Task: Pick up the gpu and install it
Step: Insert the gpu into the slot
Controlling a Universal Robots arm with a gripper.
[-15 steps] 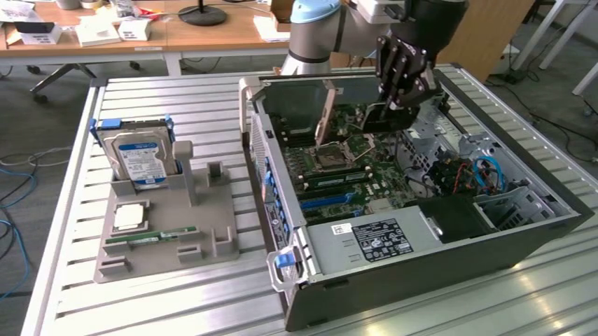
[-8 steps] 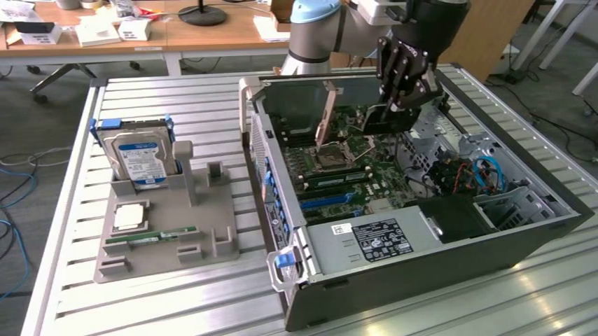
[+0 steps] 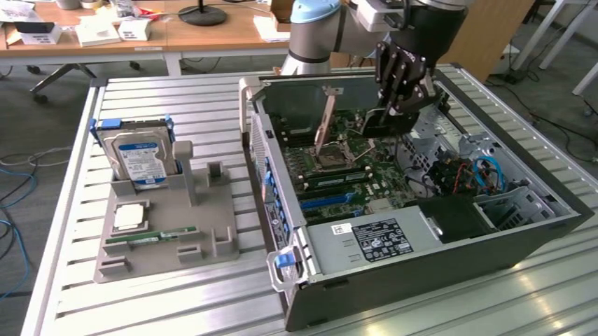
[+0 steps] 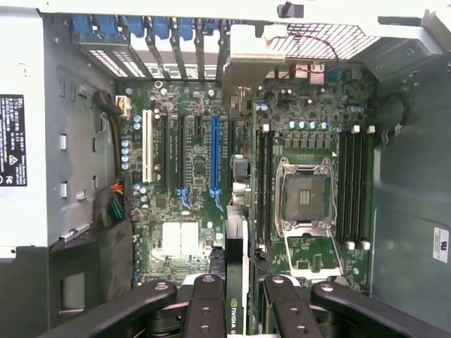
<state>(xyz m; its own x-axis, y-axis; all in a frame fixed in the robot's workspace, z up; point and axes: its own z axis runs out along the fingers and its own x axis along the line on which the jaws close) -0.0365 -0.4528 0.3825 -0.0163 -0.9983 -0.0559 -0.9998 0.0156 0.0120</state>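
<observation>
Gpu [image 4: 237,313]: pinched edge-on between the gripper [image 4: 243,296] fingers [image 4: 206,299], jaws part closed onto its thin body, hanging inside the open computer case [image 3: 523,241] over the motherboard [image 4: 176,239]. Probably light and stiff, yet fragile: bare circuit board on one face, contact edge easy to chip, smooth sides apt to slip if skewed. Best gripped as now, across the flat faces and well away from the contacts. Nearest on the board: long blue slot [image 4: 215,158] with black slots beside it and a white slot further over. Close alongside: empty processor socket [image 4: 304,201] with memory slots on either side. Red and yellow wires [image 4: 113,201] near the slots, a possible snag. Further out within the case: power supply [image 3: 369,238] and blue cable [image 3: 488,175]. Beyond the case, toward the exterior view's left: grey tray [image 3: 164,262] with hard drive [image 3: 140,157] standing upright and memory stick [image 3: 150,239] standing on its long edge, well apart from the work.
</observation>
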